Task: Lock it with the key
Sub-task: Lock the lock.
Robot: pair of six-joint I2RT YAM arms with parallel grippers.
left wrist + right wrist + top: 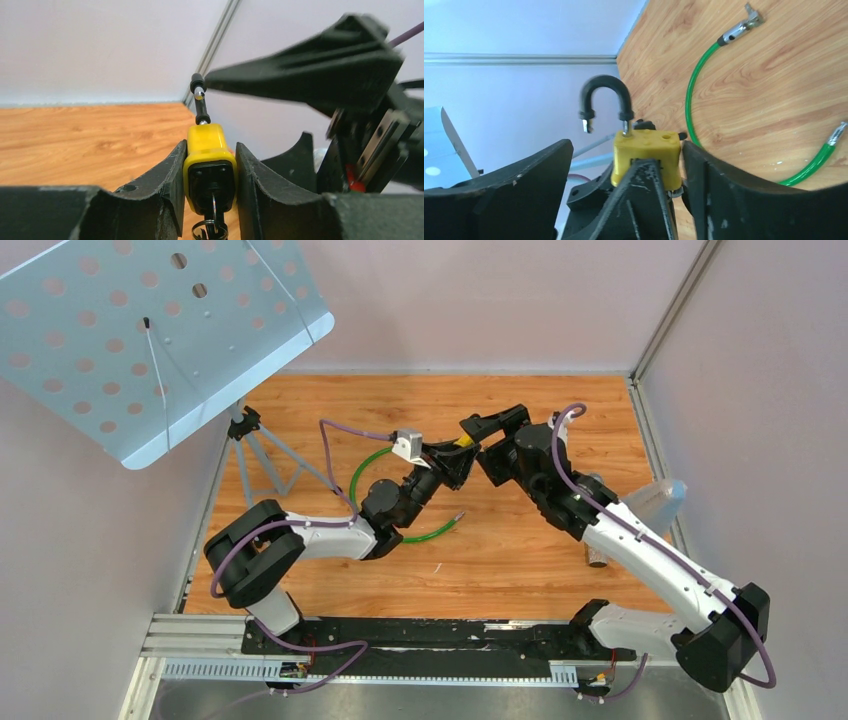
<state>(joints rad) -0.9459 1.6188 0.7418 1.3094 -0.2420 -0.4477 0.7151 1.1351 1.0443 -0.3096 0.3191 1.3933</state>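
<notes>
My left gripper (210, 160) is shut on a yellow padlock (206, 142) and holds it above the table. It also shows in the top view (452, 455). The key (214, 205) sits in the keyhole on the lock's black underside, with a ring hanging from it. The black shackle (605, 96) is open, one end free of the body (646, 150). My right gripper (626, 150) is open and straddles the padlock: its right finger (734, 190) is close beside the body and its left finger (514, 185) is well apart.
A green cable (691, 95) with metal ends lies looped on the wooden table (330, 410) below the grippers. A perforated blue plate (150, 330) on a tripod (255, 450) stands at the back left. A clear object (655, 502) lies at the right edge.
</notes>
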